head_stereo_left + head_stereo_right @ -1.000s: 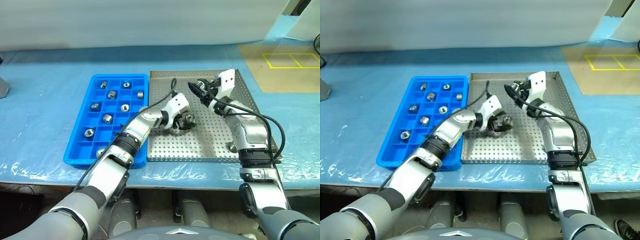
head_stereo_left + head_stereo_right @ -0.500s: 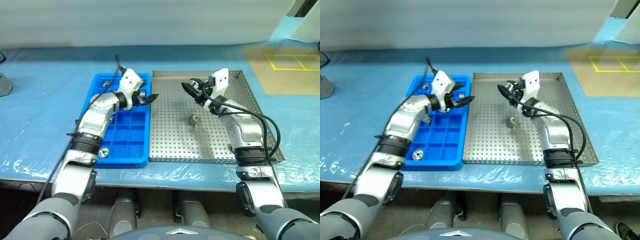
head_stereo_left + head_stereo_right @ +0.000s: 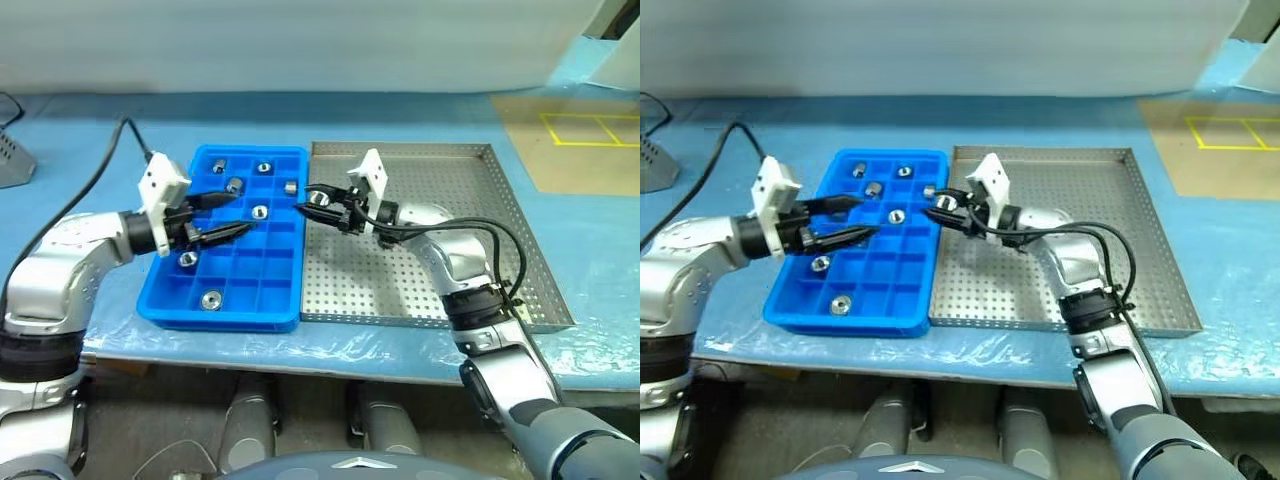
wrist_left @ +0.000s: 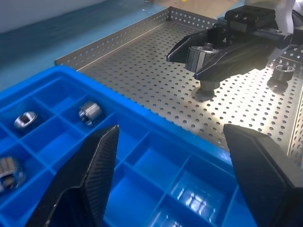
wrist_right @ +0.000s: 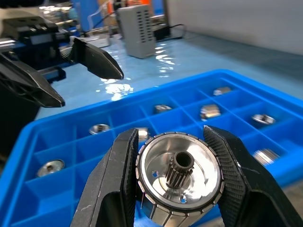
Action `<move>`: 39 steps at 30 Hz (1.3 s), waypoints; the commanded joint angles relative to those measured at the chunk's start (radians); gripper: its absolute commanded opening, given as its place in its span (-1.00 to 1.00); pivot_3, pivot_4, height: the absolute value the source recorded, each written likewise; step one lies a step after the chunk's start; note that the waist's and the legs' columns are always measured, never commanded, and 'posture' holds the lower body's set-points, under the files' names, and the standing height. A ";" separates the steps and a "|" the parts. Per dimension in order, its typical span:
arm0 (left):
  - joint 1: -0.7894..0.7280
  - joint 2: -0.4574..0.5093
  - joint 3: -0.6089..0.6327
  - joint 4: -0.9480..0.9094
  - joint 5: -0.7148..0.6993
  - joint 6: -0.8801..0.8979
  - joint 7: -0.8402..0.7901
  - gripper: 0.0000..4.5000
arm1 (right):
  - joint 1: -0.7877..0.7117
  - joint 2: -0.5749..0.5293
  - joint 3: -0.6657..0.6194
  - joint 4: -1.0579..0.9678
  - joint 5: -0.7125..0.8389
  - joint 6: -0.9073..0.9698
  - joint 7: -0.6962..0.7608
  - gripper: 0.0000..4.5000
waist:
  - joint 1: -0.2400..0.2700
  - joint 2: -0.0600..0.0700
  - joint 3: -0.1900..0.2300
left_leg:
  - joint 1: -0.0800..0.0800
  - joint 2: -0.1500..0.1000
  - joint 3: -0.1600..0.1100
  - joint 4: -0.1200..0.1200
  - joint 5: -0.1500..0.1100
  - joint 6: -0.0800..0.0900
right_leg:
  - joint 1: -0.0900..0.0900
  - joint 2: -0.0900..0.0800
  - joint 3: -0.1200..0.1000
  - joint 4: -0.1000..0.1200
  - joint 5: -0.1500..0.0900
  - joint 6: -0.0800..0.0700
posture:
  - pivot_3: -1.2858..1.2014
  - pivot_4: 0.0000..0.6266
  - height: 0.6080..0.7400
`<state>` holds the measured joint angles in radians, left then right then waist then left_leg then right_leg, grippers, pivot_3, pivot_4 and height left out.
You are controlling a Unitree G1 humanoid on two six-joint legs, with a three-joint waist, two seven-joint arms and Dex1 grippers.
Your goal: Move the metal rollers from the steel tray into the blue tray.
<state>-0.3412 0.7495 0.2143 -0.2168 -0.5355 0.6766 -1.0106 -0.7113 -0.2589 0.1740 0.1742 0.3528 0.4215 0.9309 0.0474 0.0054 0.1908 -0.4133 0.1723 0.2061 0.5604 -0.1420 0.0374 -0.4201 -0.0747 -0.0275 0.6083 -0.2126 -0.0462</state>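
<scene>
A roller (image 5: 179, 176) is being pinched across its rim by the right gripper (image 3: 318, 202), jaws clamped on both sides, and is being held over the seam between the blue tray (image 3: 158, 302) and the steel tray (image 3: 520, 215). The left gripper (image 3: 222, 215) is being held with fingers spread and nothing between them, above the blue tray's left half. Several rollers (image 3: 233, 184) are sitting in separate blue compartments; two rollers are lying on the steel tray's perforated floor. The part is judged rigid, dense for its bulk and smooth, so slipping and rolling are being treated as the main risks, not breakage. The outer cylindrical wall is judged the best grip zone, squeezed across the widest span; the toothed hub in the centre is best avoided.
</scene>
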 commanded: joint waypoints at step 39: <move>0.197 -0.012 -0.018 -0.089 -0.029 -0.080 0.121 0.66 | -0.097 0.245 0.098 0.364 -0.162 -0.175 0.134 0.36 | 0.075 -0.003 0.000 | 0.002 0.000 0.000 -0.007 0.003 -0.006 | -0.002 0.000 0.000 0.002 0.000 0.000 | 0.18 -0.52 1.00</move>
<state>-0.1361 0.7384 0.1890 -0.2919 -0.5649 0.6168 -0.8916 -0.7981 -0.0254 0.2874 0.5531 0.1780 0.2574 1.0653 0.1221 0.0023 0.1907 -0.4113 0.1722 0.2058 0.5533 -0.1386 0.0316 -0.4219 -0.0743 -0.0275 0.6106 -0.2128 -0.0465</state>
